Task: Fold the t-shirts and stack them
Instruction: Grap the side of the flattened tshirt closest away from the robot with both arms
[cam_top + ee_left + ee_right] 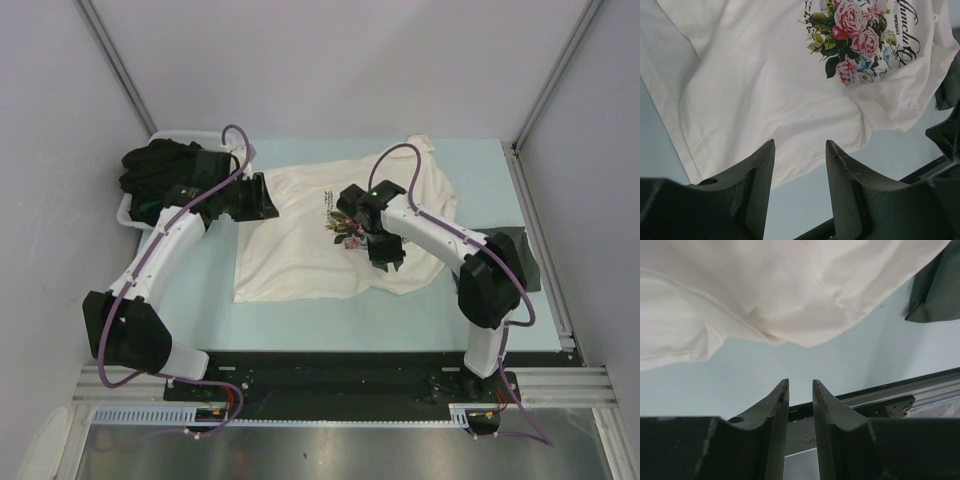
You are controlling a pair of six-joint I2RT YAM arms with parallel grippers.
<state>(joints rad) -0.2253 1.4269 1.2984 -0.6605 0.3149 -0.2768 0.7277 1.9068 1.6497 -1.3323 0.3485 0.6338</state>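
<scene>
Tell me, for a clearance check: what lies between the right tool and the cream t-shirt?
Bare table only, in the right wrist view, between right tool and cream t-shirt.

A white plastic tub [127, 214] sits at the pale blue table's [330, 322] far-left corner.

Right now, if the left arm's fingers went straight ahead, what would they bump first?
The cream t-shirt. The left fingers point at its body, past the near edge. Depth is unclear, so they might skim over the cloth.
</scene>
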